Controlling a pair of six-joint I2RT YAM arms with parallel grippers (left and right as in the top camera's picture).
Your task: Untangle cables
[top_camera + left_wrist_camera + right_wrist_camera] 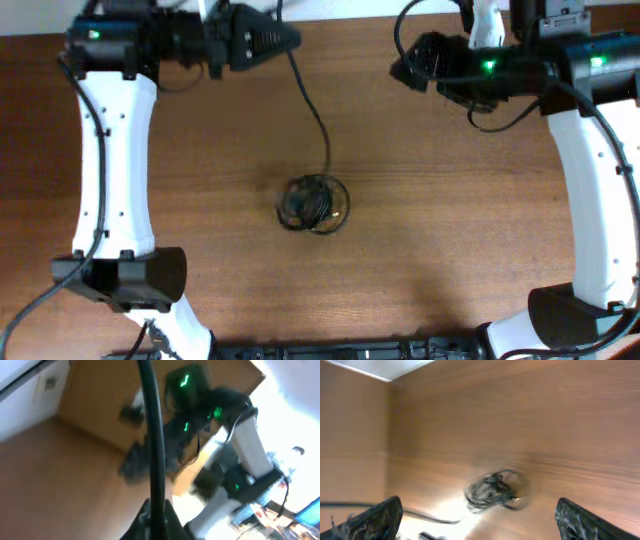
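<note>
The cables point(313, 204) lie as one small coiled black bundle at the middle of the wooden table. One strand point(318, 125) runs from the bundle up to my left gripper point(292, 41) at the far side, just left of centre. The left gripper is shut on this strand, which in the left wrist view point(152, 450) rises straight from between the closed fingers point(157, 519). My right gripper point(402, 70) is at the far right, raised above the table, open and empty. In the right wrist view its fingers point(477, 505) are spread wide and the bundle point(492, 491) lies between them, well below.
The table point(450, 220) is brown wood. The arm bases stand at the near left point(120, 280) and near right point(580, 310). The right arm point(210, 415) with green lights shows in the left wrist view. A dark strip point(350, 352) runs along the front edge.
</note>
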